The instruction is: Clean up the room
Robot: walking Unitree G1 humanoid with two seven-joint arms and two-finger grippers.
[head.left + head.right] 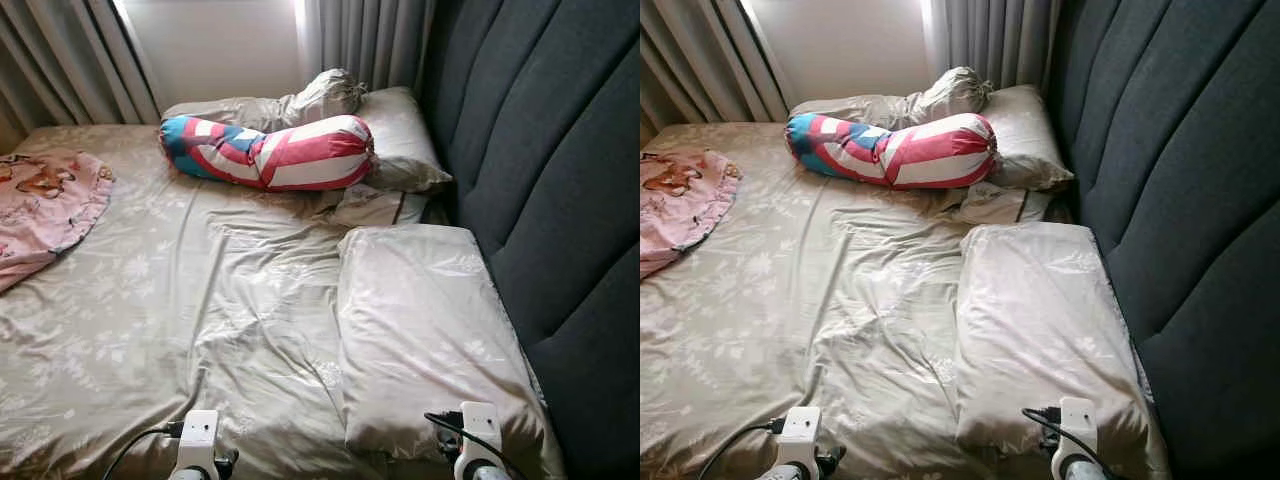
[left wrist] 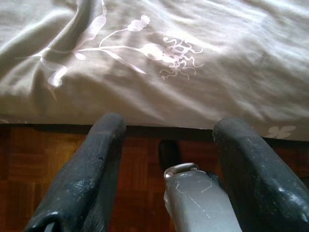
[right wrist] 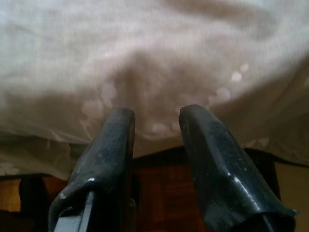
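Hovering at the bed (image 1: 200, 300) edge, left gripper (image 2: 169, 135) and right gripper (image 3: 157, 121) both spread, grasping nothing; pillow (image 1: 420, 330) beside headboard (image 1: 560, 180).

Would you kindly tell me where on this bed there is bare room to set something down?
The widest free patch is the rumpled sheet mid-bed, bordered by the pink blanket on the left, the striped bolster beyond and the near pillow on the right. The headboard side is crowded: two pillows, with bunched bedding and the bolster at the far one.
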